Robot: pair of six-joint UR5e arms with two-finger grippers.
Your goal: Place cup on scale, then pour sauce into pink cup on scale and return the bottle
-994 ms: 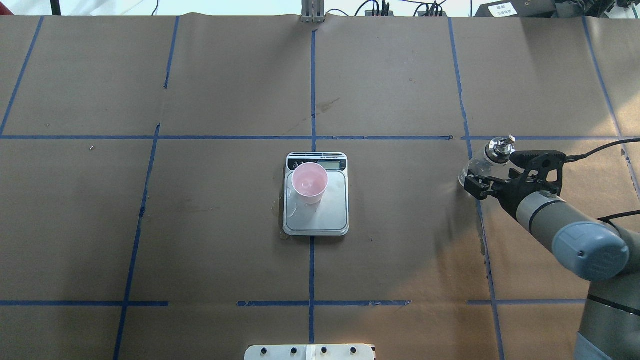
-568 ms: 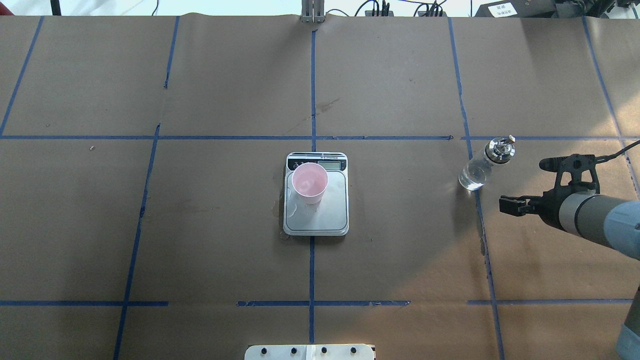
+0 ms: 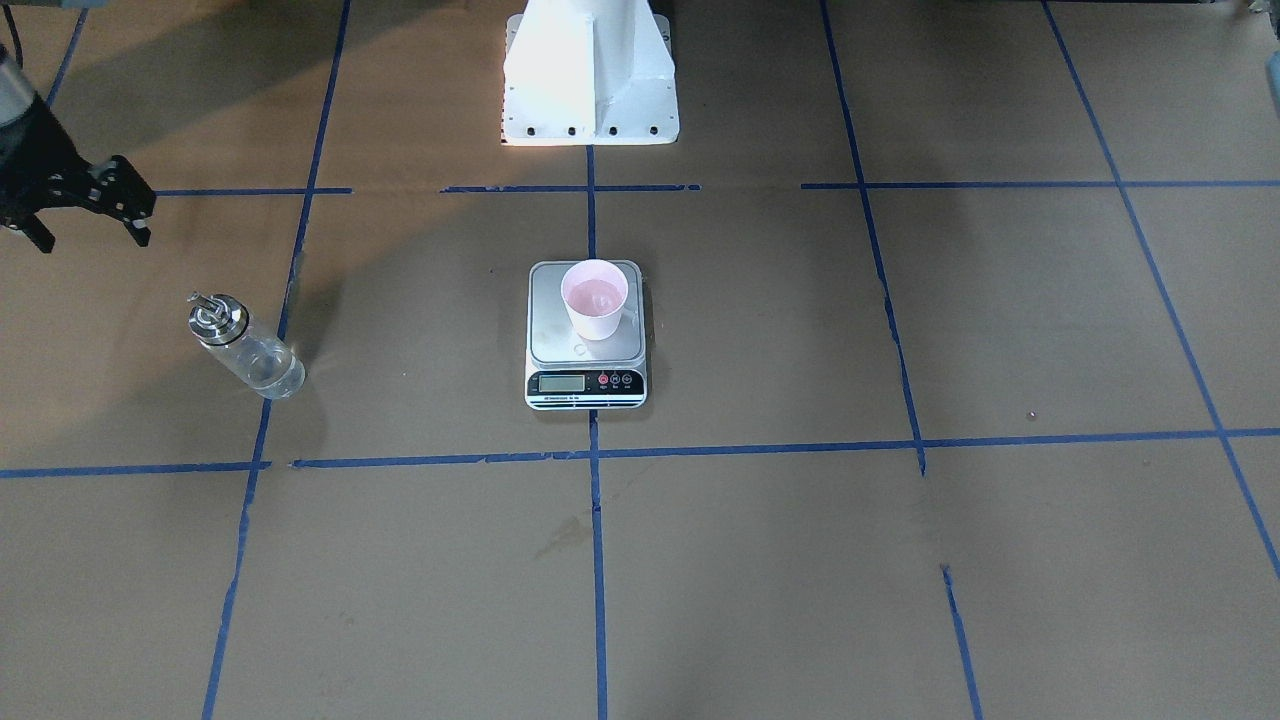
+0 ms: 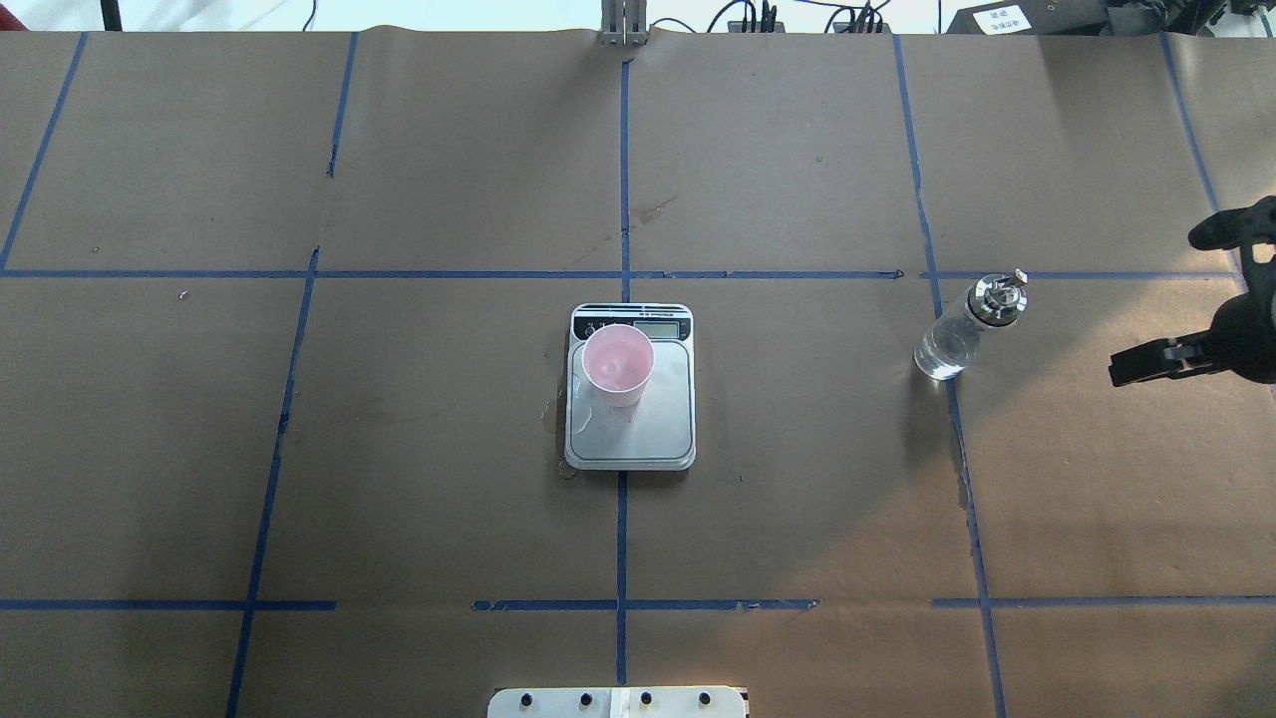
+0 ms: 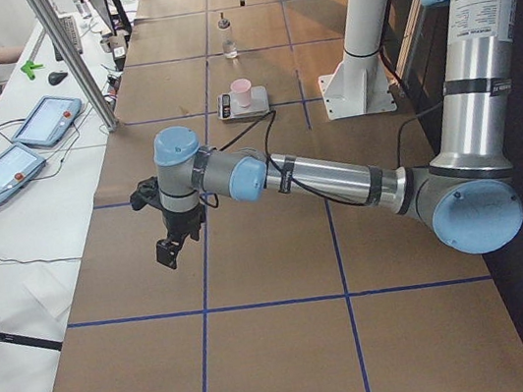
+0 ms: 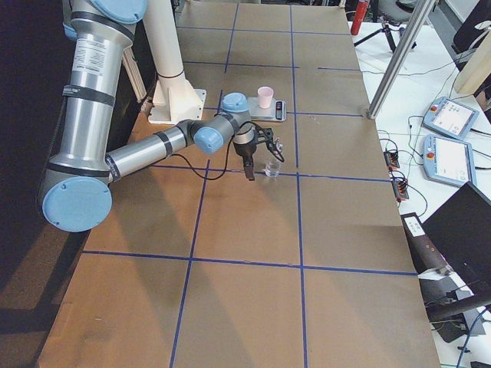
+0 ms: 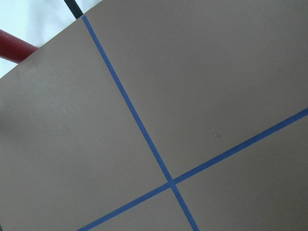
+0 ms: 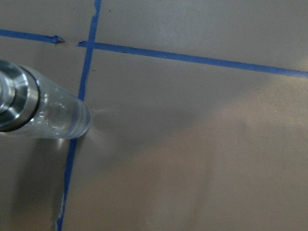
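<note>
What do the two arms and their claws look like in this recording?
Both arms are silver-grey metal tubes with rounded light-blue joint caps and thin black bands. A black cable runs along the left arm to its wrist; the right arm carries one too. The left claw and right claw are black, skeletal two-finger units.

Overhead and front-facing cameras look steeply down from opposite sides, sharing the central scale [image 4: 653, 424]. End cameras look along the table [image 5: 276, 353]; wrist cameras sit close above it.
</note>
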